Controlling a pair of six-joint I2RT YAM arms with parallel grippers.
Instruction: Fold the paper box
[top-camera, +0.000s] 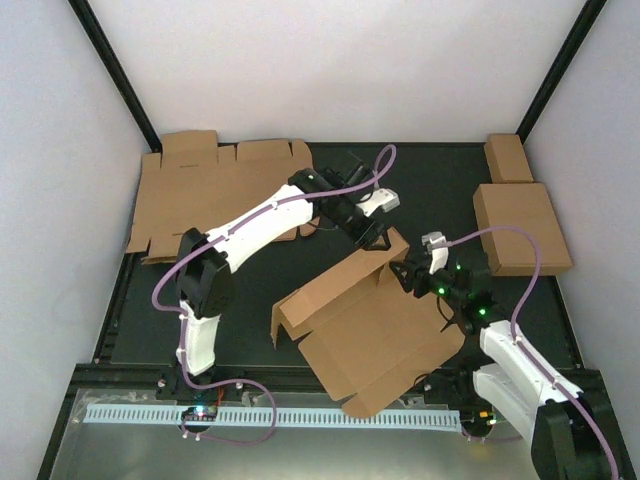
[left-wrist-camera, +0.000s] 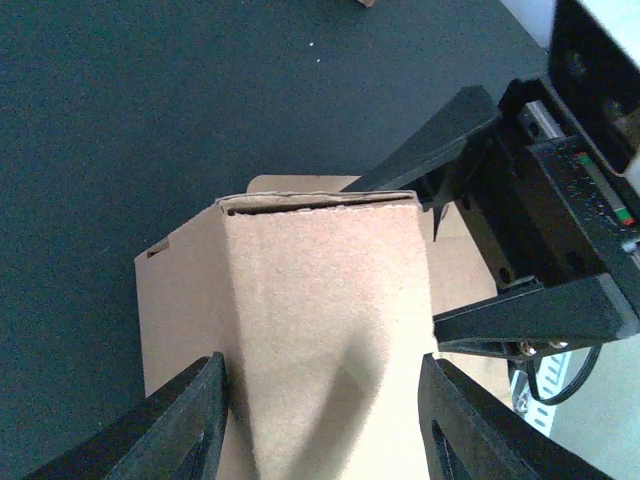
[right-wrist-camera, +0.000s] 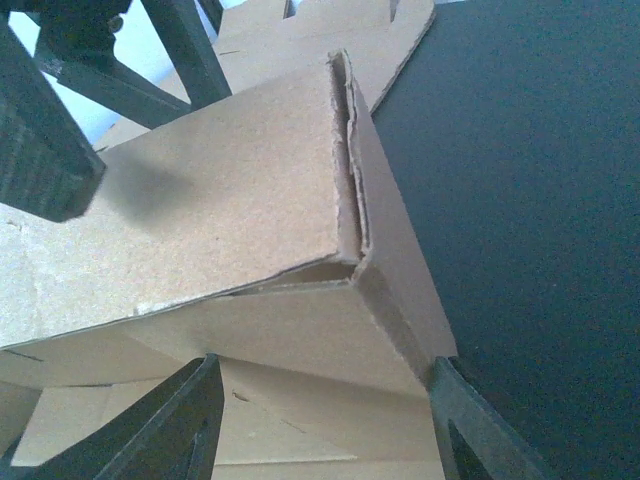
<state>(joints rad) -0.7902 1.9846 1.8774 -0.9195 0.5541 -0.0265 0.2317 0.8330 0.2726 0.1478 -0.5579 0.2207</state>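
Watching the box (top-camera: 375, 330) sitting half-folded in the middle of the mat (top-camera: 250, 325), showing one wall tipped up at its far side. Clamping that raised wall across its width with the left gripper (top-camera: 373, 238), pressing its fingers (left-wrist-camera: 190, 420) flush against both side edges. Straddling the wall's near corner with the right gripper (top-camera: 412, 277), holding the jaws apart; not being able to tell whether pinching or merely flanking.

Worrying about the doubled wall springing open: gripping only by the edges, so risking the fold unrolling on any early release. Risking, too, a bowed or creased panel by squeezing harder across it. Crowding two grippers onto one corner, inviting a knock between them. Pinning the base down with nothing, so risking dragging the whole box across the mat. Risking a tear along the ragged seam at that corner.

Struggling to find any locking tabs or slots, possibly hiding beneath the raised wall. Losing most of the box off the edges of both wrist views. Finding the grip itself too small to read from above.
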